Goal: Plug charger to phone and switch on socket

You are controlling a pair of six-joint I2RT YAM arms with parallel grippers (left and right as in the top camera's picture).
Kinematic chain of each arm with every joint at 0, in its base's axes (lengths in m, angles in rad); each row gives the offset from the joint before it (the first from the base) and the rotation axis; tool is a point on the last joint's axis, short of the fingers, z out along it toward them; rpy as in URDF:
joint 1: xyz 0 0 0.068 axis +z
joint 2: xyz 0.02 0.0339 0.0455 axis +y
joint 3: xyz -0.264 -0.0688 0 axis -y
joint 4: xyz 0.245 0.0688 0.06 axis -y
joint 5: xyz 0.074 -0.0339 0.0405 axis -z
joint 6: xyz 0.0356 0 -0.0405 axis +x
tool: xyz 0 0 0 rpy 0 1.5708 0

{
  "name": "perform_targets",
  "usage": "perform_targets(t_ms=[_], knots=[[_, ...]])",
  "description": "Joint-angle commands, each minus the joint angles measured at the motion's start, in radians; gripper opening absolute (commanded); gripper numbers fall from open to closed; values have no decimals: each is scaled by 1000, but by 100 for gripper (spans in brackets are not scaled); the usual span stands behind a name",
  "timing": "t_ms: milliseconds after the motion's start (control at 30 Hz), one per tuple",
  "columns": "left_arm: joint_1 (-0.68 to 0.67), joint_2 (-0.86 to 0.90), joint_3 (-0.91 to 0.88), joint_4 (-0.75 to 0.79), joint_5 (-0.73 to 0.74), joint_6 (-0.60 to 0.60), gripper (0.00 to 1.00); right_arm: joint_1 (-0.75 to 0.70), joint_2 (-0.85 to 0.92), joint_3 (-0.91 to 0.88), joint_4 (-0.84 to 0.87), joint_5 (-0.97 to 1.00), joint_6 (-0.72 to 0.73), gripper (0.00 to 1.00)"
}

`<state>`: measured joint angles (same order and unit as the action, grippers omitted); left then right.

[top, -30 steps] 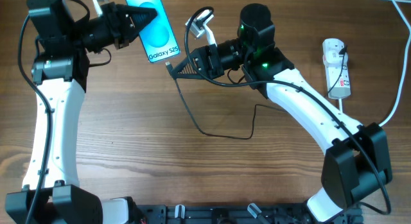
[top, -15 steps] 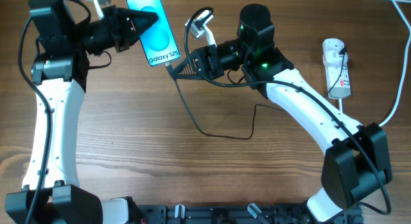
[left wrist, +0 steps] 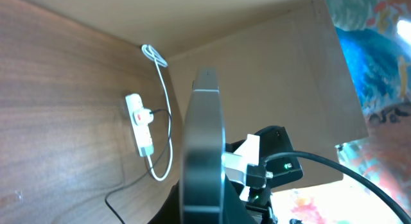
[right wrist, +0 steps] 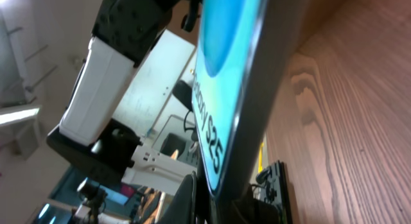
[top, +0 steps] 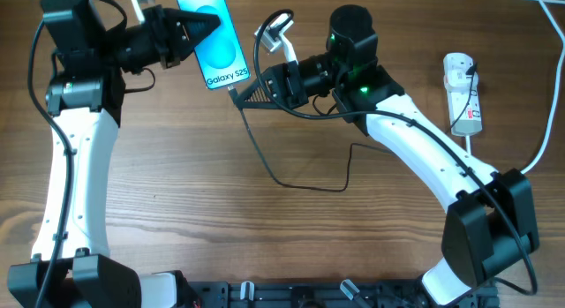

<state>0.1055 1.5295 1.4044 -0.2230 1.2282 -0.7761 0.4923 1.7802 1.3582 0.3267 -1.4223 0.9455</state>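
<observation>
The phone point(top: 221, 45) is held off the table at the back left, screen up, with my left gripper point(top: 199, 27) shut on its far end. In the left wrist view the phone point(left wrist: 204, 140) shows edge-on between the fingers. My right gripper point(top: 237, 93) is shut on the charger's plug end, right at the phone's bottom edge. The charger point(top: 265, 162) trails as a thin dark cable across the table toward the socket point(top: 462, 92) at the right. In the right wrist view the phone point(right wrist: 228, 76) runs down the middle of the frame and hides the plug tip.
A thick white cord point(top: 552, 105) runs from the socket along the table's right edge to the back. The socket point(left wrist: 140, 123) also shows in the left wrist view in front of a cardboard wall. Both arm bases stand at the front edge.
The left gripper has carried the phone a little to the right, closer to the right gripper. The right arm and the cable have hardly moved.
</observation>
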Motion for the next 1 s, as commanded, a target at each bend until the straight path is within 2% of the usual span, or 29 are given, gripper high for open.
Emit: perform_targets(t_ms=[0,167,400,467,967], knots=[[-3,-11,2,-36,31,43,4,1,-3,24,6,0,-1,4],[-3,-11,2,-35,31,43,4,1,-3,24,6,3,1,4],[-3,-11,2,-28,36,43,4,41,-3,24,15,113,50,4],[-3,-11,2,-28,51,43,4,23,-3,24,59,113,81,4],[11,-11,2,11,57,36,4,-36,-3,24,54,79,82,4]])
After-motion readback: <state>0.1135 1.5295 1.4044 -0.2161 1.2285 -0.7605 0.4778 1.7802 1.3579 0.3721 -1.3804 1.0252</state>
